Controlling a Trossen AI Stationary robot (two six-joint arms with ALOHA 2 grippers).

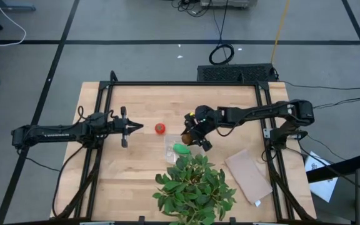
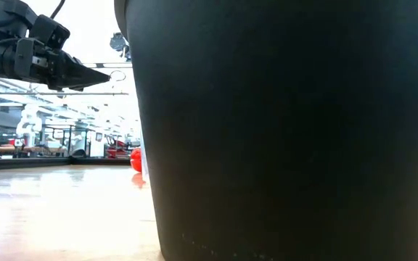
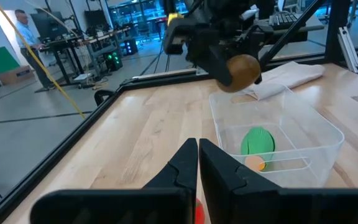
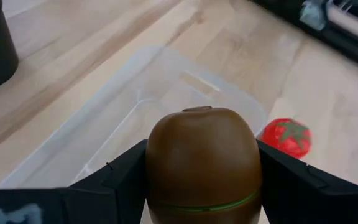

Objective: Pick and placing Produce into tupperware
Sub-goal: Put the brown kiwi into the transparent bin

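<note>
Near edge of bench (image 1: 136,169): large leafy green plant (image 1: 195,187) in a dark pot; in the low view the pot (image 2: 289,130) blocks most of the frame. Flat tan sheet (image 1: 249,177) lies to the plant's right, near-right area of bench.

Just beyond the plant, approx. bench centre: clear tupperware (image 1: 175,150), upright, open top. Green oblong piece (image 1: 181,149) lies inside it; confirmed in left wrist view, where the green piece (image 3: 257,140) rests on the container floor within the clear walls (image 3: 316,134).

Right end effector (image 1: 192,136) sits directly over the far-right part of the tupperware, arm reaching in from the right. Fingers pinch the brown kiwi (image 4: 202,165) from both sides; right wrist view shows the kiwi seated between the two dark fingers (image 4: 291,180), above the container (image 4: 104,124), not touching its floor. Left wrist view agrees: kiwi (image 3: 242,71) hangs above the tupperware's far rim.

Red tomato (image 1: 160,128) with green top stands on the bench, outside the container, just left and slightly far of it. Also seen in right wrist view (image 4: 285,138), beside the container wall.

Left end effector (image 1: 137,127) is left of the tomato, near but apart, raised off the bench per low view (image 2: 85,75). Fingers pressed together, holding nothing.
</note>
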